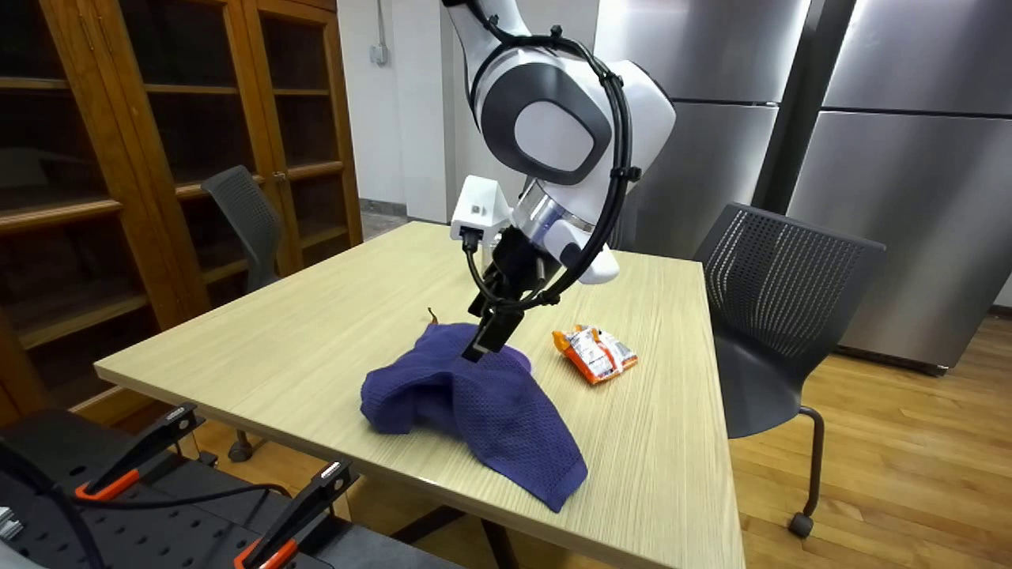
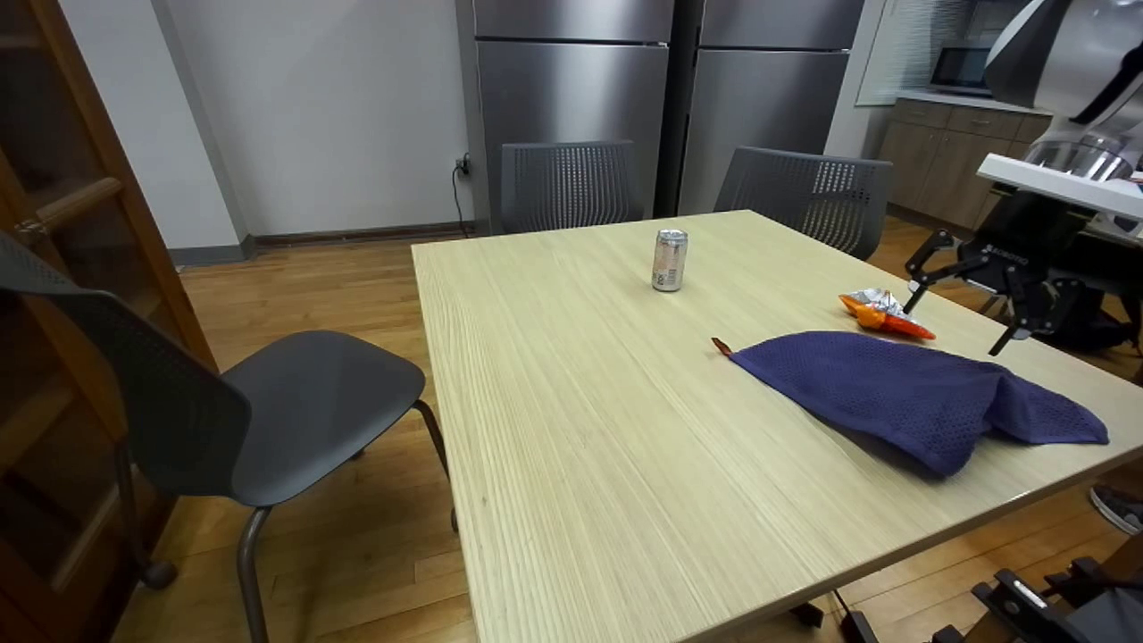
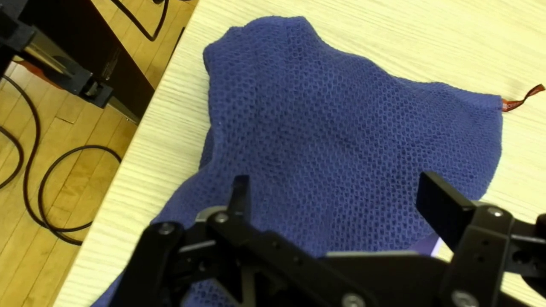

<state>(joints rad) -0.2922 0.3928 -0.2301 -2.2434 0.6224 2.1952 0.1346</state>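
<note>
My gripper is open and empty above a dark blue waffle-weave towel in the wrist view (image 3: 335, 185). The gripper also shows in both exterior views (image 1: 486, 340) (image 2: 953, 330). The towel (image 1: 490, 403) lies rumpled on the pale wood table, with a raised fold towards the near edge; it also shows in the other pictures (image 2: 875, 384) (image 3: 332, 119). A small red-brown tag (image 3: 524, 98) sticks out from one corner. A flat purple thing (image 1: 519, 358) peeks out from under the towel, mostly hidden; its edge shows in the wrist view (image 3: 426, 245).
An orange and white snack bag (image 1: 597, 353) (image 2: 884, 314) lies beside the towel. A silver can (image 2: 670, 261) stands farther back on the table (image 2: 571, 402). Dark chairs (image 1: 783, 316) (image 2: 312, 420) stand around it. Clamps (image 1: 296, 514) sit by the near edge.
</note>
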